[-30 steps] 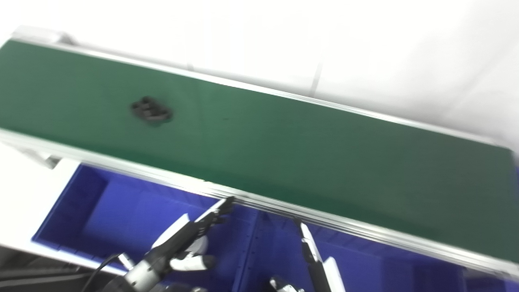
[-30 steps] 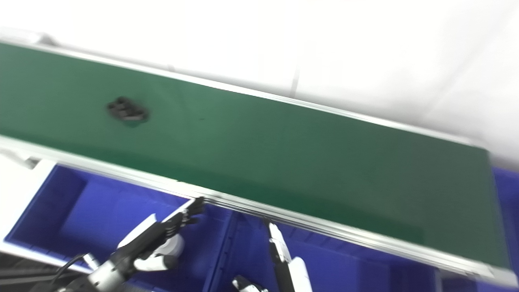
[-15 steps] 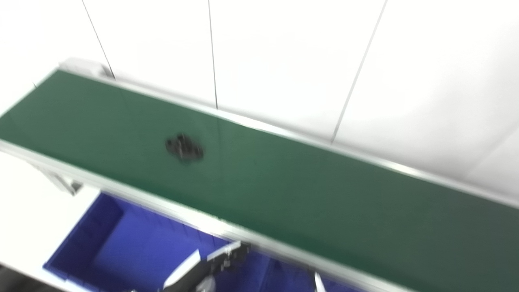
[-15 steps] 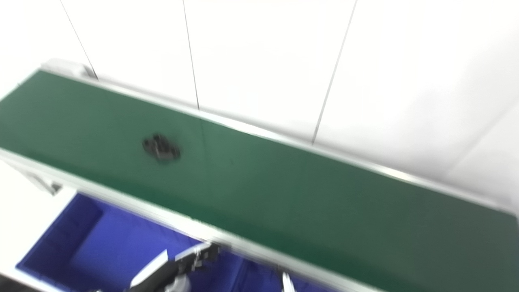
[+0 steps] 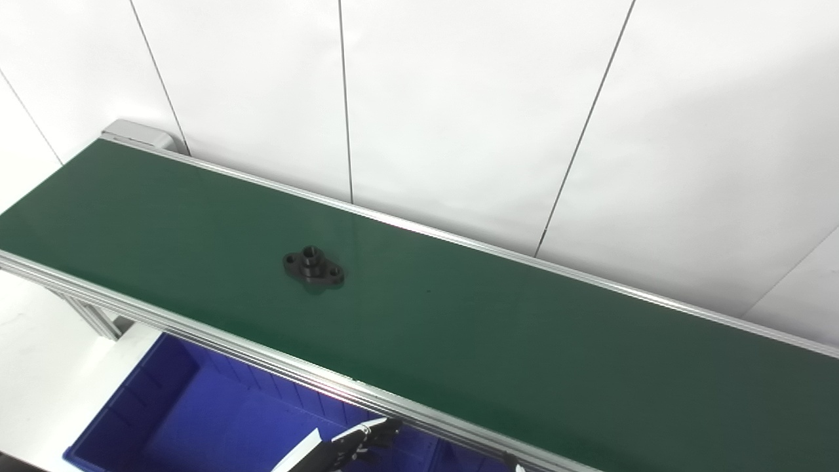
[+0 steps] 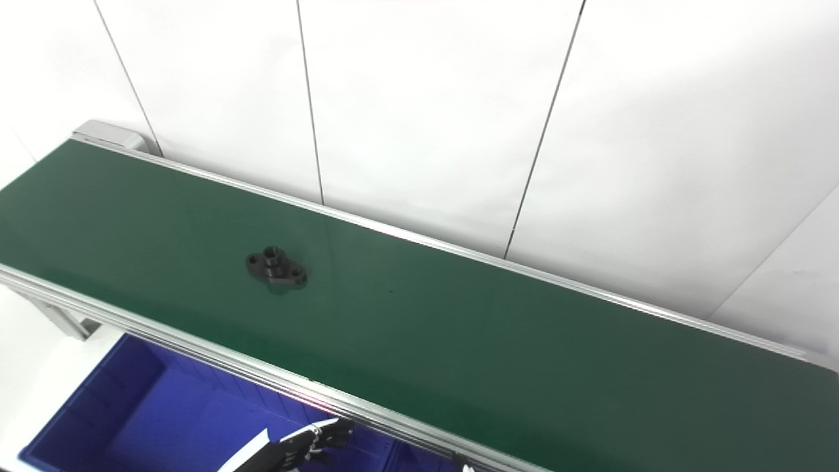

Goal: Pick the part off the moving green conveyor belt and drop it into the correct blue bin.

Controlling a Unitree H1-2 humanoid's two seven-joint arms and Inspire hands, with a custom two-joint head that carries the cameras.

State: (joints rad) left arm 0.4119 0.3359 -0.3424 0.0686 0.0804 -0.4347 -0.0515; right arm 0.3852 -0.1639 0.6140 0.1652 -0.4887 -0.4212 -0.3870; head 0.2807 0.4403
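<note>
The black part (image 5: 313,267) lies untouched on the green conveyor belt (image 5: 498,341), left of middle. The left hand (image 5: 351,447) waits low over the blue bin (image 5: 151,419), fingers apparently spread, holding nothing. The right hand is barely visible; I cannot tell its state. Next: reach across the near rail and grasp.

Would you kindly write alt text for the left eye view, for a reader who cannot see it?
A small black flanged part lies alone on a long green conveyor belt that runs diagonally in front of a white panelled wall. Below the belt's near rail sits a blue bin, and only the fingertips of the left hand show at the bottom edge, holding nothing.
</note>
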